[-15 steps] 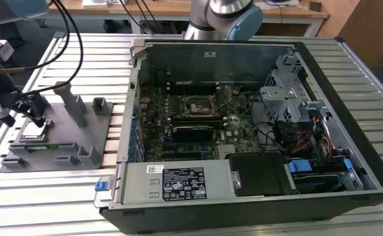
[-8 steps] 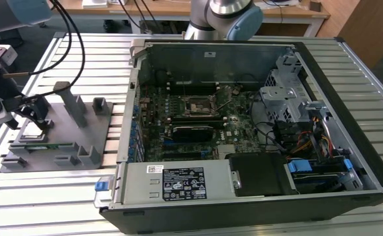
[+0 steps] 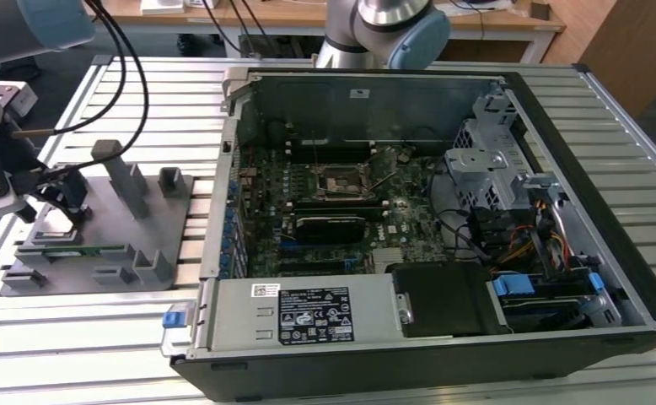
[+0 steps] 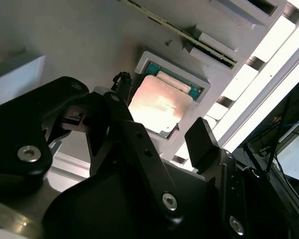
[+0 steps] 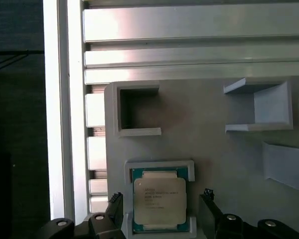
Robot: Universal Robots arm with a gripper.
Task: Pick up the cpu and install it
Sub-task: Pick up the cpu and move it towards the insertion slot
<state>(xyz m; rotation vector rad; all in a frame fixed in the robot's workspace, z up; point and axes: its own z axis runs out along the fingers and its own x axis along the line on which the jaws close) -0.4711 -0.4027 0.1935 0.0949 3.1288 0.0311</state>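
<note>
You have a slatted metal surface (image 3: 103, 93) carrying an open computer case (image 3: 598, 278) and, toward the exterior view's left, a grey tray (image 3: 137, 245). A wooden desk (image 3: 305, 13) stands behind it. The cpu (image 5: 159, 201) lies flat in its framed recess on that tray, metal top up. Your hand (image 5: 161, 195) hangs just above it, released. Its fingers (image 5: 115, 206) stand one on each side of the chip, with a gap showing at both, so nothing is grasped.
</note>
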